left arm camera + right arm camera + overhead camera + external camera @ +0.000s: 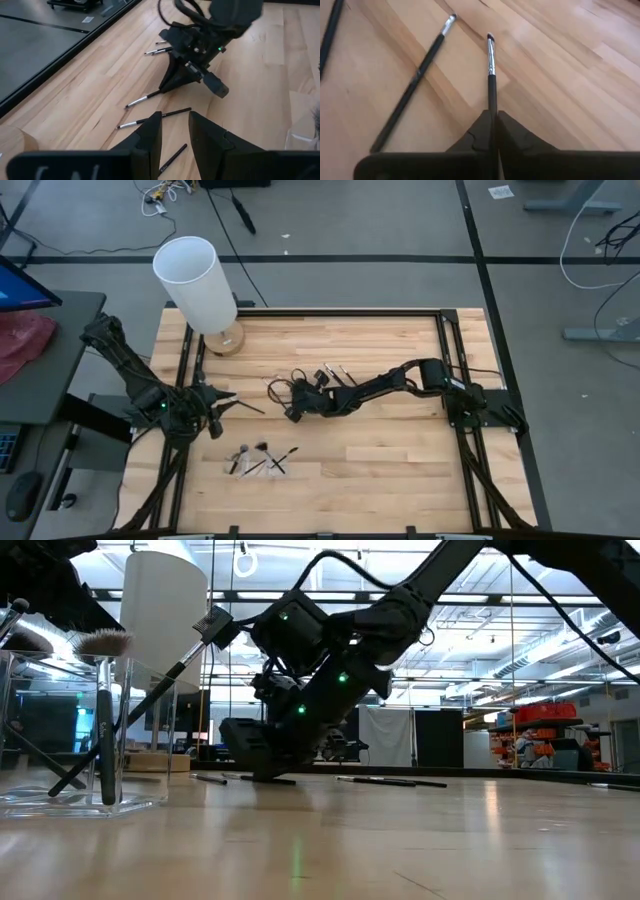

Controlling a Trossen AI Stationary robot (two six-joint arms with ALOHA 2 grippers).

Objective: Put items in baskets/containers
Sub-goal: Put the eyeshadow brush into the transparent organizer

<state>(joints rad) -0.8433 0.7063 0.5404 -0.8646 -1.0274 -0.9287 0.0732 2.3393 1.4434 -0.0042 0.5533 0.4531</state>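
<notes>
I see the pale wooden tabletop (400, 470) with the tall white cylinder on a round wooden base (197, 280) at its far left corner. My right gripper (293, 412) is down near the table's middle, fingers pinching a slender black brush with a silver ferrule (491, 60) lying flat on the wood; another dark brush (415, 80) lies just beside it. My left gripper (222, 402) hovers at the left edge, fingers (150, 137) slightly apart and bare. The clear tall-sided holder, near the front edge, holds several brushes (262, 458).
</notes>
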